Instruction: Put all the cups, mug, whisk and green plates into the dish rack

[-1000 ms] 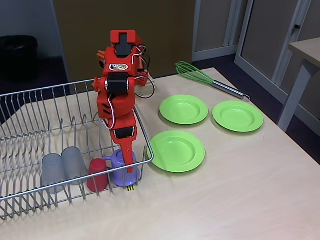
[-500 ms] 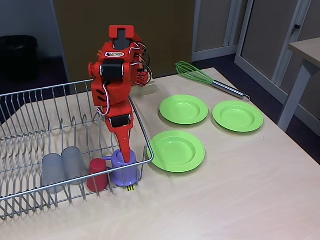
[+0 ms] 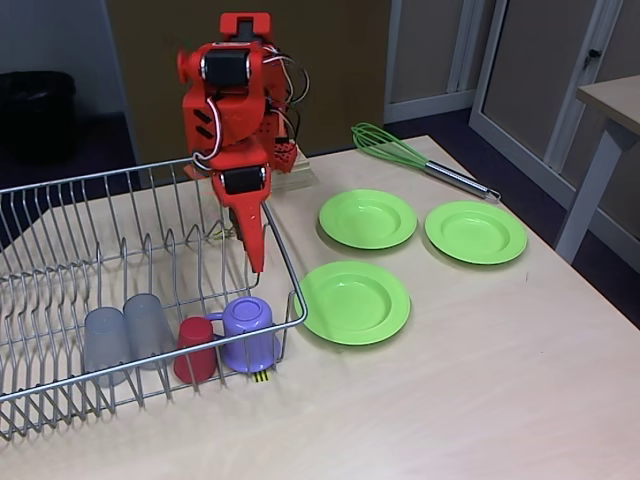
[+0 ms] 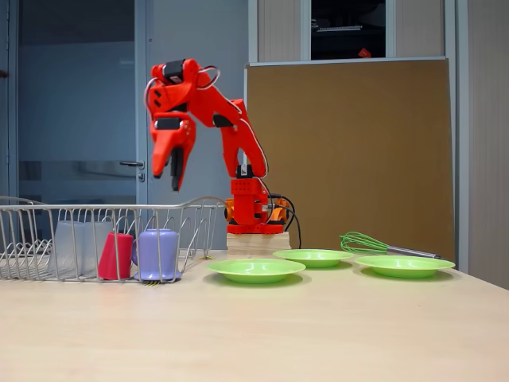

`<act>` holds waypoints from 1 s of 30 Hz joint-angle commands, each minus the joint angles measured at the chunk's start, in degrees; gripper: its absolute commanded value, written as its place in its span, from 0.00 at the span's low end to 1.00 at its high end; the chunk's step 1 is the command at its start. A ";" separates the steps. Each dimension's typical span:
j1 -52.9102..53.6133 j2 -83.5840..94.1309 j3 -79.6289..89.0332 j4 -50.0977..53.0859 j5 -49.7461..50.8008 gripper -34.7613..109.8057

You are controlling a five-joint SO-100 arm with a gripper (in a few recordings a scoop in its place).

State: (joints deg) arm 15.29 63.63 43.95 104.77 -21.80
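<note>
Mug [image 3: 248, 334] placement looks finished to me: it sits upside down in the dish rack's [image 3: 60, 215] front corner, and my hand [image 3: 254, 250] hangs above it empty, fingers apart. Beside it I count one red cup [image 3: 196, 349] and two grey cups [image 3: 126, 338], all racked. On the worktop [image 3: 450, 390] lie three green plates [image 3: 355, 301] and one whisk [image 3: 415, 160]. I judge the nearest plate comes next, which calls for staying open over its rim.

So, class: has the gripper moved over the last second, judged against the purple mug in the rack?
Yes. The gripper has risen from the mug, where it sat a second ago, and now hangs above it over the dish rack.
</note>
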 commanded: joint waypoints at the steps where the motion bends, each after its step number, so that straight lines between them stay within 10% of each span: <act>1: -1.85 9.05 4.75 0.26 2.02 0.53; 30: -61.88 30.85 42.28 -18.28 96.06 0.51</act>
State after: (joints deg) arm -41.13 95.62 87.98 87.45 66.09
